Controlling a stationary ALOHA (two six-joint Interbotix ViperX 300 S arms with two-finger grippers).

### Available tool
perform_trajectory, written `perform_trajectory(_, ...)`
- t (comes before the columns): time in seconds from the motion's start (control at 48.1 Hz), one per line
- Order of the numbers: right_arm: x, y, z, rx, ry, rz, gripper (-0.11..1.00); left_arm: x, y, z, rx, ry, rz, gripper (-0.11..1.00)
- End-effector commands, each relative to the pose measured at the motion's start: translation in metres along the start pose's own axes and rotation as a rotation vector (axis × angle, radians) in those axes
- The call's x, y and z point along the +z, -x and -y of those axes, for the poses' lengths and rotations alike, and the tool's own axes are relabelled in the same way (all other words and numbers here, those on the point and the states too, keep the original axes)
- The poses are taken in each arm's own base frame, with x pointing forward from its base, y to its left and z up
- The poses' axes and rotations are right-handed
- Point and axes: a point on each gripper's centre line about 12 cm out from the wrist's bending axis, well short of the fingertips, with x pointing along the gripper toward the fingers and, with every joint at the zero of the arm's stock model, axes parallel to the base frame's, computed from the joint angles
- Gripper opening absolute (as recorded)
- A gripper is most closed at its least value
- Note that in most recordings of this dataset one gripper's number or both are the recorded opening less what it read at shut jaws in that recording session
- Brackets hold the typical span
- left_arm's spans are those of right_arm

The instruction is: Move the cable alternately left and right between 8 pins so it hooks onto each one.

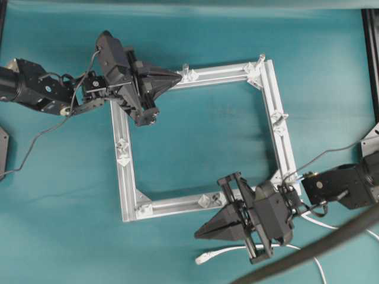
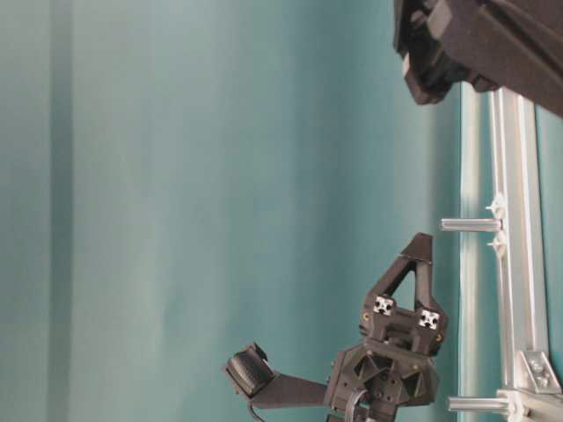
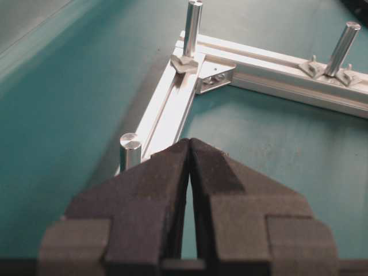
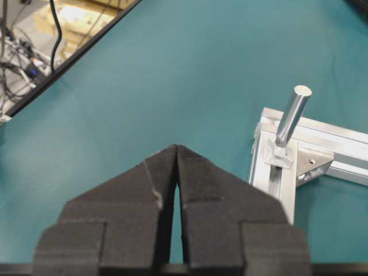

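The white cable lies loose on the teal table below the square aluminium frame, its plug pointing left. It runs under my right arm and hooks no pin. Silvery pins stand around the frame, such as one at the top and another on the bottom bar. My left gripper is shut and empty, its tip beside the top pin. My right gripper is shut and empty just above the plug, outside the frame's lower bar. A corner pin stands to its right.
A thick dark hose crosses the lower right corner, over the cable's far part. Grey arm wires trail at the left. A black table border runs along the right edge. Teal cloth fills the inside of the frame.
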Motion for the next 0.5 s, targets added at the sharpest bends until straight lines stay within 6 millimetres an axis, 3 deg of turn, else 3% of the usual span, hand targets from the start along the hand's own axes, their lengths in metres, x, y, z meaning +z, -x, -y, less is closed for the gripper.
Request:
perform_trajectory(0.0,0.015,-0.001,-0.004,0.01,-0.001,0.045,0.0,0.029,0.007,0.014,-0.058,-0.077,0.054,0.0)
perform_trajectory(0.208,0.028,-0.008,-0.008,0.028,-0.02,-0.115,0.0,0.052,0.03,0.022,-0.077,-0.103,-0.003,0.0)
perform_trajectory(0.353,0.033,-0.016,-0.031,0.088,0.0,-0.213,0.0,0.068,0.049,0.029,-0.099,-0.103,-0.01,0.02)
perform_trajectory(0.416,0.041,-0.018,-0.043,0.112,-0.017,-0.195,0.0,0.072,0.056,0.031,-0.107,-0.104,-0.013,0.08)
perform_trajectory(0.478,0.046,-0.02,-0.047,0.114,-0.069,-0.188,0.0,0.074,0.062,0.033,-0.114,-0.104,-0.02,0.22)
